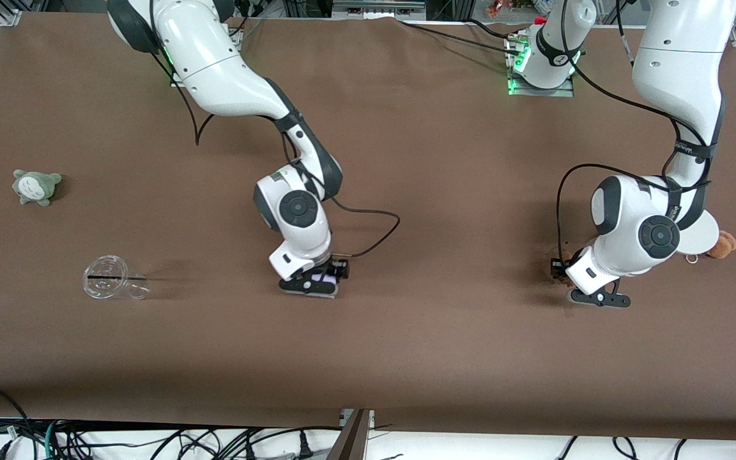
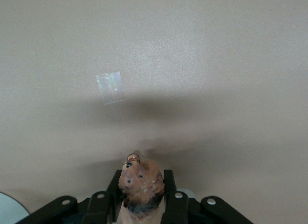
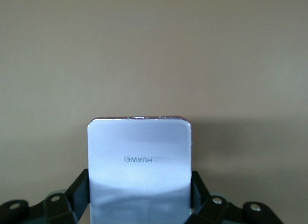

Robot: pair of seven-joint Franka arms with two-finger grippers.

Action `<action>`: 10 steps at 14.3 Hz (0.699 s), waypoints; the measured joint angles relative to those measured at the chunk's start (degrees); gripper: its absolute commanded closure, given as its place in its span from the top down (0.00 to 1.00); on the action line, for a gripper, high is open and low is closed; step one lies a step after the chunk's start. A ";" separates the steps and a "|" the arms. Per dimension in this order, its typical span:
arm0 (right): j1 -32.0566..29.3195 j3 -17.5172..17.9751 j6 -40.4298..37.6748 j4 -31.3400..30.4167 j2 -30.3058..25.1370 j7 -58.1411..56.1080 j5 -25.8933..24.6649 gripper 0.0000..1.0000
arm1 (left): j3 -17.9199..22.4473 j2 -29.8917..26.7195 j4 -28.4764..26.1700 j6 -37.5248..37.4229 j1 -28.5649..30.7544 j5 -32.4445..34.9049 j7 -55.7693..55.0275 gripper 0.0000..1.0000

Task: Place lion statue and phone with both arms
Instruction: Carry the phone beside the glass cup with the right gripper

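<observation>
The brown counter [image 1: 444, 160] carries everything, and the places below are given relative to the clear plastic cup [image 1: 114, 279], which stands upright toward the right arm's end of the counter.

The right arm reaches down from its base to a spot along the counter from the cup toward the left arm's end, at about the same nearness to the front camera. Its end effector, the right end effector [image 1: 324, 276], is low over the counter there and is clamped on the phone [image 3: 139, 171]. In the right wrist view the pale lavender face with its small lettering stands between the two dark fingers [image 3: 79, 190], which press on its side edges.

The left arm bends down much farther from the cup, near the left arm's end of the counter. The left end effector [image 1: 569, 268] hangs low over the counter and is clamped on the lion statue [image 2: 140, 188]. The left wrist view shows the orange-brown head and darker mane pinched between the black fingers [image 2: 169, 185].

A white round-based stand [image 1: 700, 233] sits beside the left arm's wrist, with a brown plush toy [image 1: 722, 245] touching its edge.

The grey-green plush [image 1: 36, 186] lies farther from the front camera than the cup, near it.

A small clear patch [image 2: 110, 87] lies flat on the counter under the left wrist camera.
</observation>
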 measured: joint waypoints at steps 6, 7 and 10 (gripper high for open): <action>-9.76 -0.31 -9.89 0.02 -4.07 -15.22 0.03 0.37 | -0.01 0.80 0.99 0.09 0.00 0.00 0.00 0.34; -11.13 -0.31 -10.35 -0.15 -4.30 -16.78 0.03 0.37 | -0.01 0.80 1.12 0.09 0.00 0.00 0.00 0.63; -14.95 -0.38 -11.80 -1.15 -4.47 -24.49 0.04 0.38 | -0.01 0.80 1.32 0.09 0.00 0.00 0.00 0.87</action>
